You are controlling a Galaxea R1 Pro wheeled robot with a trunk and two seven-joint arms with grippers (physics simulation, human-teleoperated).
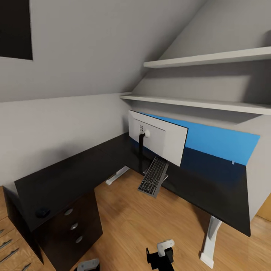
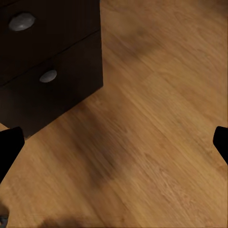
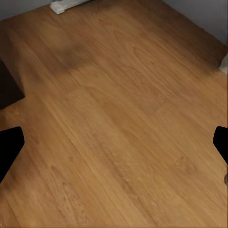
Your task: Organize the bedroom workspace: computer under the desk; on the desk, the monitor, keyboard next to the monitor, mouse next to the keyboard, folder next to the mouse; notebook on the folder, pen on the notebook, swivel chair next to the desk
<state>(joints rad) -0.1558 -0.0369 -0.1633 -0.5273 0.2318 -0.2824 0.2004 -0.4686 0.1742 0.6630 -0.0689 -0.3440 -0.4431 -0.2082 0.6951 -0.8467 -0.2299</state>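
Head view, robot facing the corner of the L-shaped desk (image 1: 75, 177). Monitor (image 1: 160, 137) stands near the middle of the frame with its pale back toward the camera, stand arm planted at the inner corner of the top. Keyboard (image 1: 153, 177) lies just below the monitor, tilted and overhanging the desk's front edge, near end lower; its long axis runs from upper right to lower left of the frame. It looks only half supported, so I judge it liable to slip off if nudged.

Mouse (image 1: 42, 213) sits at lower left of the frame on the desk end above the drawer unit (image 1: 73, 226), well apart from the keyboard. A blue panel (image 1: 222, 141) lies along the wall at right of the frame; I cannot tell whether this is the folder. Two shelves (image 1: 210, 81) above it.

Left gripper (image 2: 114, 142): both fingertips at the frame edges of its wrist view, spread wide, nothing between them, wood floor (image 2: 152, 133) and drawer unit below. Right gripper (image 3: 114, 142): likewise spread wide and empty over bare floor. Both arms hang low at the bottom edge of the head view.

Judgement: the keyboard is the thing to fix. It lies up and ahead of both grippers, slightly nearer the right arm. A grasp would go across its short width.
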